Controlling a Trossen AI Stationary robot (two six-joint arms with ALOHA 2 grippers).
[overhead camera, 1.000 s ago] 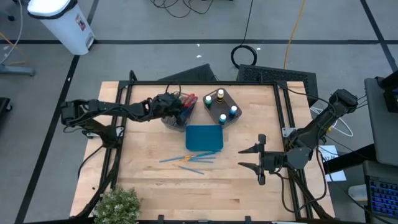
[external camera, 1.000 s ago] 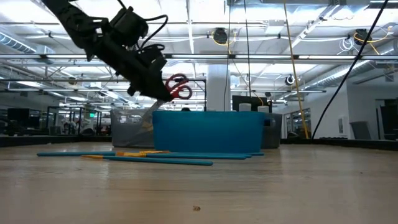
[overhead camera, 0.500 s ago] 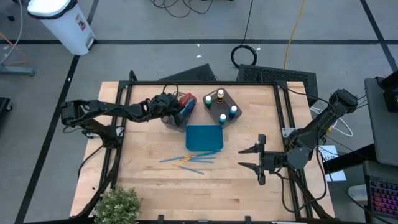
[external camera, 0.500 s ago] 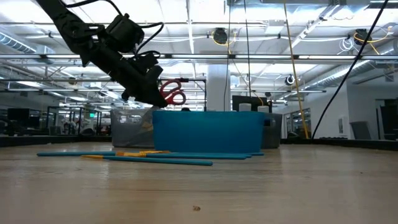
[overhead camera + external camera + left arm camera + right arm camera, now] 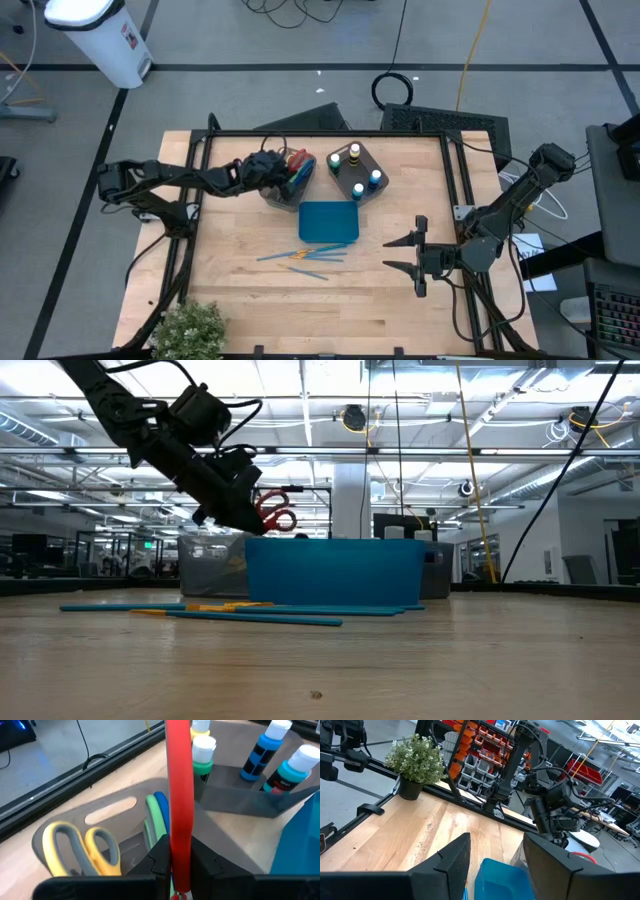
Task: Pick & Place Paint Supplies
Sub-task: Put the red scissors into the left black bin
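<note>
Left hand (image 5: pixel 283 172) is clamped on the red-handled scissors (image 5: pixel 178 795) above the grey-brown bin (image 5: pixel 100 815) at the worktop's (image 5: pixel 240 285) back; their long axis tilts, red loops up and away from the hand. Yellow scissors (image 5: pixel 80 847) lie in that bin. Right hand (image 5: pixel 400 255) hovers with fingers apart near the worktop's right edge.
</note>
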